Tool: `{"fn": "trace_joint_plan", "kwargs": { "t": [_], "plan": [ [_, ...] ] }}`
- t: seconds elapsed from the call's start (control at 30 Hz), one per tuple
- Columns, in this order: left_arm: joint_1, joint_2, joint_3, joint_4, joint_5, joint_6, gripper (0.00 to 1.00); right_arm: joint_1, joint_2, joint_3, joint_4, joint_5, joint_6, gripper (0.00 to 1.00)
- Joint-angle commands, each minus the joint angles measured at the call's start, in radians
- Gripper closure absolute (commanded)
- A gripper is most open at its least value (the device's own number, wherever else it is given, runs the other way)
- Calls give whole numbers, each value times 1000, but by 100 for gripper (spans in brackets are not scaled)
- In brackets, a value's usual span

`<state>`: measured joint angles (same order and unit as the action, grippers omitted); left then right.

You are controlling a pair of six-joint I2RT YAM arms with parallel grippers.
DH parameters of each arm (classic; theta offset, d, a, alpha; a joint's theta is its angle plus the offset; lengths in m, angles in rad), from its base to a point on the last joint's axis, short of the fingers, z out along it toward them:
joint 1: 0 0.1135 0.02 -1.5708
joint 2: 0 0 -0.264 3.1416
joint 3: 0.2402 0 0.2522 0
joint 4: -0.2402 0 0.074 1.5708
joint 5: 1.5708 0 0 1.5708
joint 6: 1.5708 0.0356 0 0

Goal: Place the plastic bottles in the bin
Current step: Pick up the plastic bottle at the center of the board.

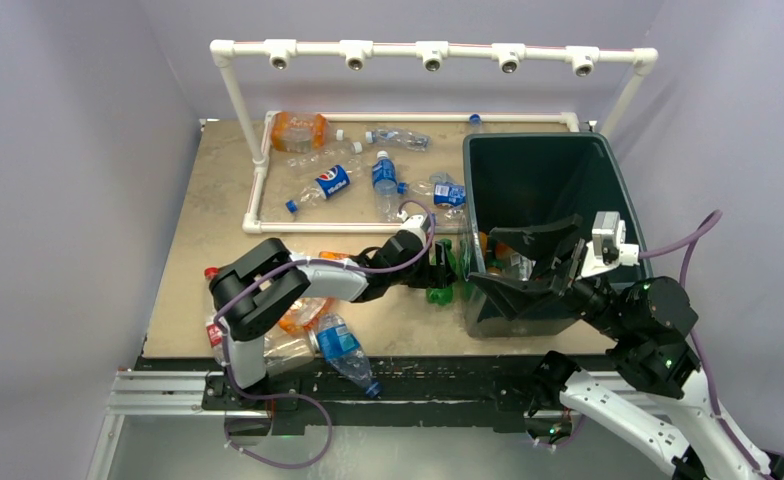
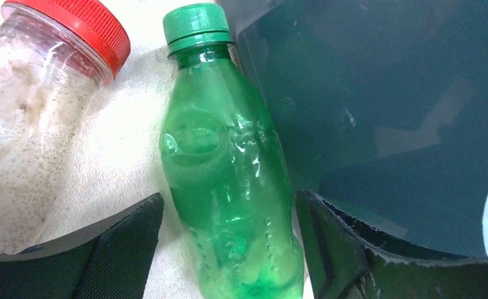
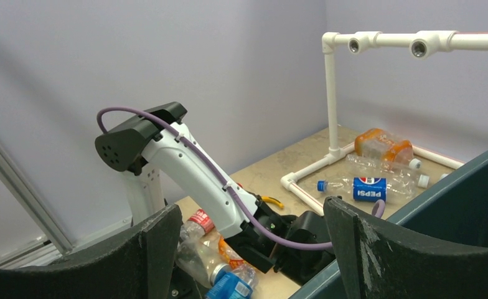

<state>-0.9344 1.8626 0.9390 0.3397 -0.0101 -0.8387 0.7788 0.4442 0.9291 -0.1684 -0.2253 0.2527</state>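
Green bottle [image 2: 223, 143] inside spread left pincer [image 2: 229, 198], ungripped; right pincer [image 3: 251, 208] wide, empty

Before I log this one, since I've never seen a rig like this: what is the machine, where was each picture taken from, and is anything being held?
Two robot arms are bolted at the near edge of a table. The wide picture looks down from above and behind them. The other two come from a camera on each wrist, so the black shapes at the bottom are that arm's own fingers. On the table lie plastic bottles, several inside a white pipe frame. The dark green bin stands on the right. The left gripper is open around a green bottle lying beside the bin, next to a red-capped clear bottle. It does not clearly grip the bottle yet. The right gripper is open and empty, over the bin's near edge.
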Motion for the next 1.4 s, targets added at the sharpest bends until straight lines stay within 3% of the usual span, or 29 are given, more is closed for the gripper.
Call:
{"fn": "trace_joint_plan", "kwargs": {
  "t": [0.0,0.17,0.47,0.7,1.0,1.23,1.37],
  "plan": [
    [-3,22,18,30,2,-7,25,2,-9,16,-2,24,-3,11],
    [-3,4,-13,76,6,-2,37,2,-7,13,-5,29,-4,11],
    [-6,-170,-80,96,31,38,68,2,-2,20,-3,27,-2,11],
    [-12,-508,-112,-80,-54,133,78,1,8,41,31,13,16,11],
    [-12,-1013,-28,-365,-166,540,83,2,69,75,176,49,86,11],
    [-12,-1174,-62,-386,109,872,91,2,208,120,323,-21,166,1],
    [-12,-1232,-123,-304,235,899,100,2,319,191,320,-76,188,1]
  ]
}}
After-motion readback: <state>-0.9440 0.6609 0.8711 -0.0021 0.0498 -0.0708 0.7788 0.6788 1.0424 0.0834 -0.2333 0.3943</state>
